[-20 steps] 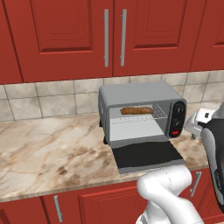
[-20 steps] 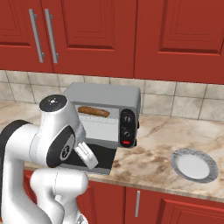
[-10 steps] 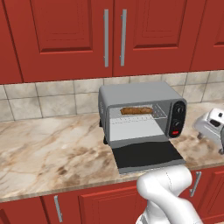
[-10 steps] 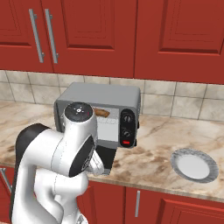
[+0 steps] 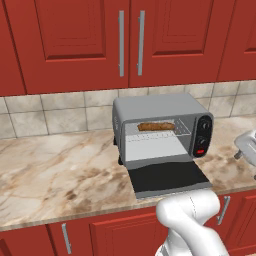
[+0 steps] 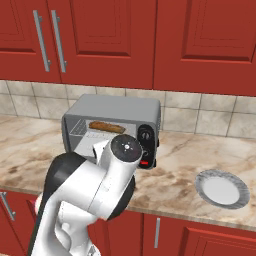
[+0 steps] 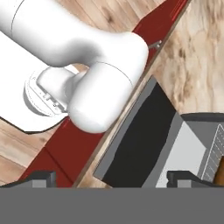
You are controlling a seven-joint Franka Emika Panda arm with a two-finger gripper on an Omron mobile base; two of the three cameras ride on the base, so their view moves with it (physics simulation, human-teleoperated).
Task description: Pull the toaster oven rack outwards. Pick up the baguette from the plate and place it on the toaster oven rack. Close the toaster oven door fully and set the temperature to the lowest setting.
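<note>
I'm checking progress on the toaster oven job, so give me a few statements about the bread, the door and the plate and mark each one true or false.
1. The baguette lies on the toaster oven rack inside the toaster oven. True.
2. The toaster oven door is shut. False: it hangs open, lying flat over the counter edge.
3. The plate has bread on it. False: it is bare, and sits on the counter to the right of the oven in the right base view.
4. The gripper has its fingers apart with nothing between them. True, as seen in the hand view.
5. The oven stands on the wooden floor. False: it stands on the marble counter.
</note>
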